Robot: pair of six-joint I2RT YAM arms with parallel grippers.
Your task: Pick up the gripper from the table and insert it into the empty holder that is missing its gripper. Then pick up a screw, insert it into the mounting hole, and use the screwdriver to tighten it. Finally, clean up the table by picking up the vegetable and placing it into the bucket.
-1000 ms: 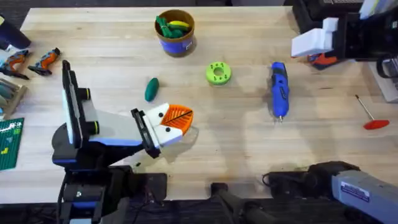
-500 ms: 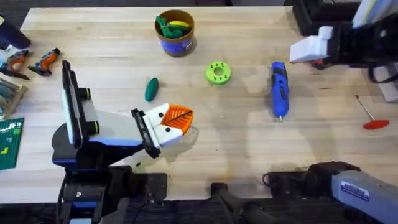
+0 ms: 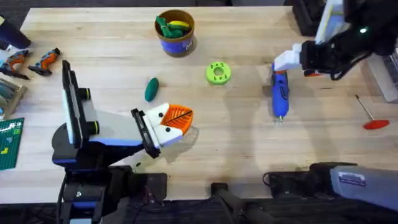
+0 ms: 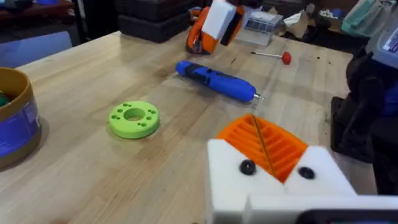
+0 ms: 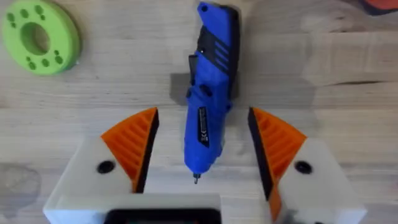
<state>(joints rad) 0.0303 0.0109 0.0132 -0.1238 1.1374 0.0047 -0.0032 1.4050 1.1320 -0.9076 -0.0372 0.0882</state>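
The blue screwdriver (image 3: 279, 93) lies on the table at centre right, tip toward me. My right gripper (image 3: 286, 61) hovers open over its rear end, and the orange pads (image 5: 137, 140) straddle the screwdriver (image 5: 208, 93) without touching it. My left gripper (image 3: 179, 118) rests shut at front centre with its orange pads (image 4: 261, 146) pressed together and nothing held. The dark green vegetable (image 3: 152, 89) lies just behind it. The blue bucket (image 3: 176, 42) stands at the back centre. A small orange piece with a dark end (image 3: 46, 60), like the gripper tip, lies far left. The empty holder and screw are out of view.
A lime-green disc (image 3: 217, 73) lies between the vegetable and the screwdriver. A thin red-handled screwdriver (image 3: 372, 117) lies at the right edge. The bucket holds green and yellow toys. Clutter and a second orange piece (image 3: 15, 61) sit at the left edge.
The right arm has swung in from the back right, moving left and lower, and its gripper now sits over the blue screwdriver. The left arm has not moved.
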